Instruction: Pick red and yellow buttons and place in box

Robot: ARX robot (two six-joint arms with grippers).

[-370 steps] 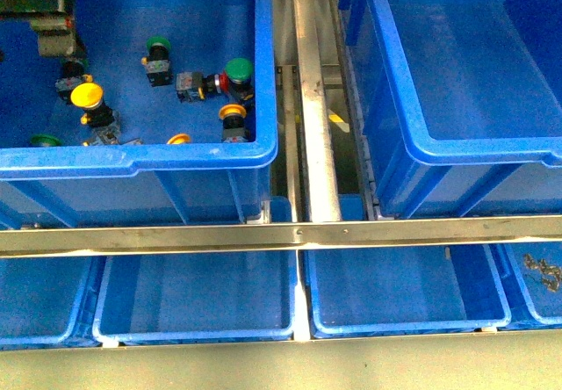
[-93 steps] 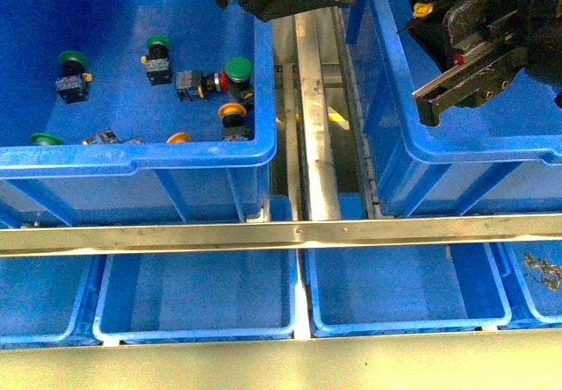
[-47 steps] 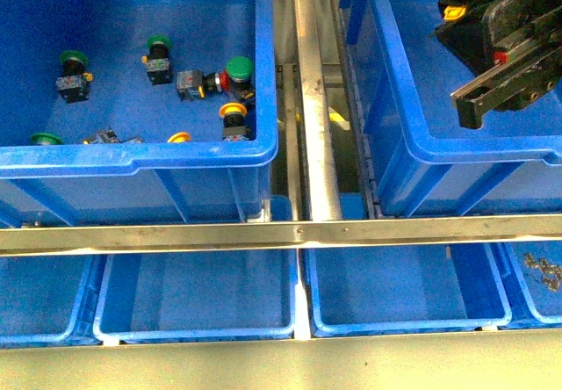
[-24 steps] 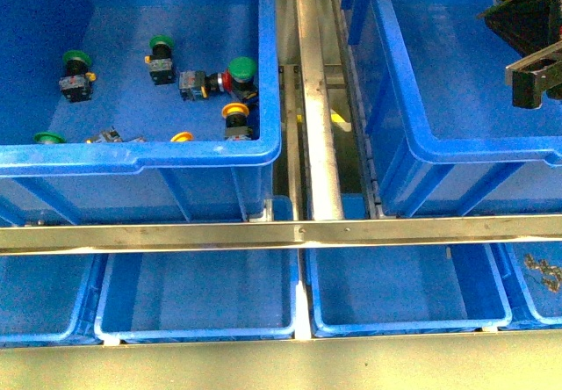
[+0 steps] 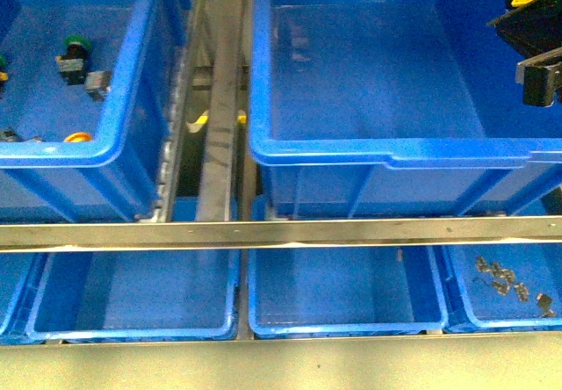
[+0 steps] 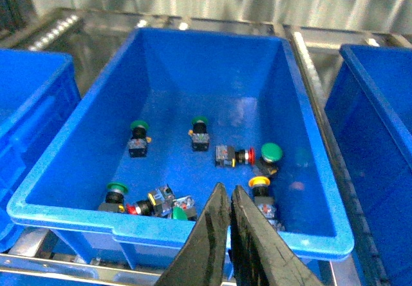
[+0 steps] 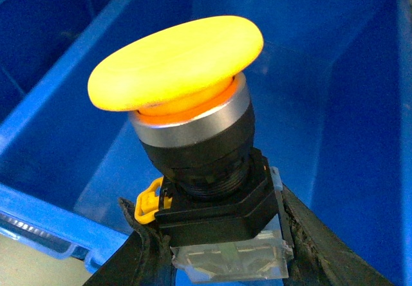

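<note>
While right gripper [image 7: 215, 260] grasps yellow button [image 7: 187, 131] over box [image 5: 386, 151] | left gripper [image 6: 226, 234] clenched, empty | risk — base-only pinch, slip.

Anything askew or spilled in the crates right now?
Nothing spilled. The loose push-button switches lie tipped at random in the left blue crate; the yellow mushroom-cap button sits upright in the right gripper above the large blue box.

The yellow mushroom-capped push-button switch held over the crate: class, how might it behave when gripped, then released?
The yellow mushroom-capped push-button switch looks rigid, so it probably won't deform. Its wide cap overhangs a narrower blocky body, so it may be top-heavy and topple once released. The right tool is shut on the squared base, likely steadier than the rounded, smooth-looking cap.
</note>
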